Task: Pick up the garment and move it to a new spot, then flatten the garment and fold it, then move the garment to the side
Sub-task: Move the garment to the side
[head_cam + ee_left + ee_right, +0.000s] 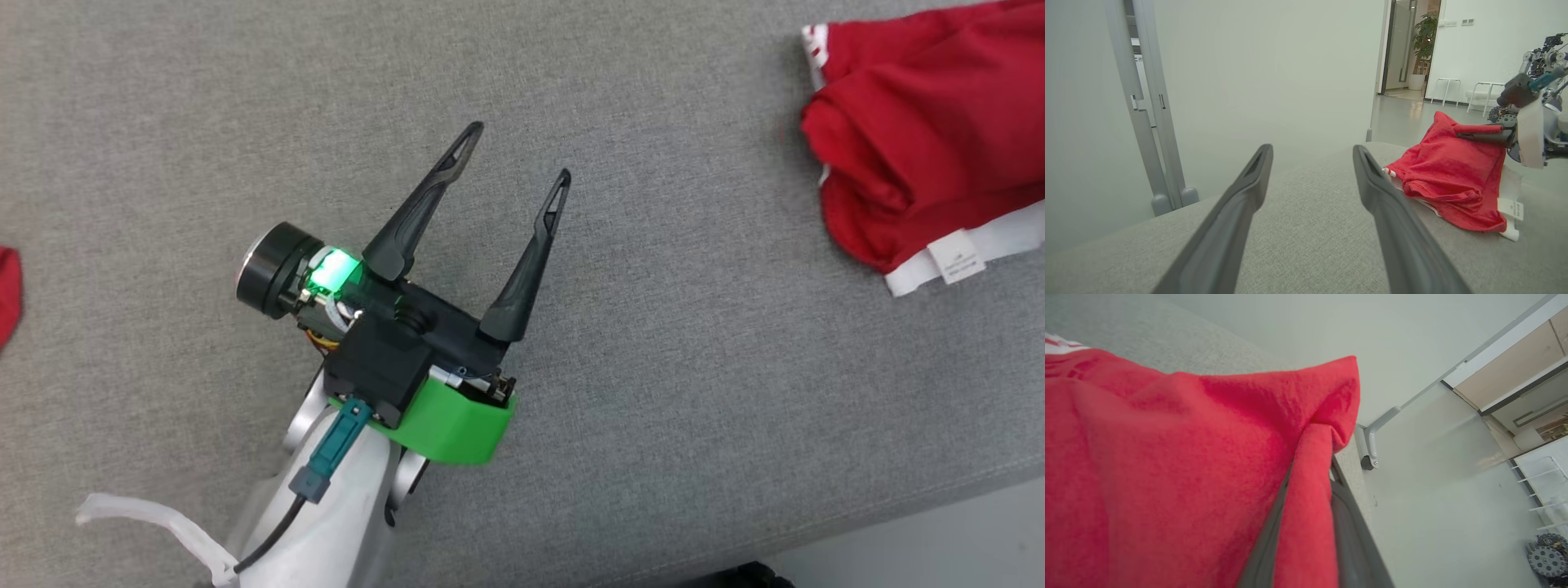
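One broad grey fabric surface (pixel 163 122) carries everything. On its far right side, in the head view, lies the red garment (pixel 922 139), bunched in soft folds with a white hem band (pixel 1004 237) along its near edge. The left gripper (pixel 518 151) hovers over bare cloth near the middle, well apart from the garment, with its two dark fingers spread wide and nothing between them. The right gripper (pixel 1461 134) is pinched narrow on a fold of the garment, and in the left wrist view that fold stands up in a peak. A small white label (pixel 955 255) sits on the hem. A sliver of red cloth (pixel 6 294) shows at the surface's left edge.
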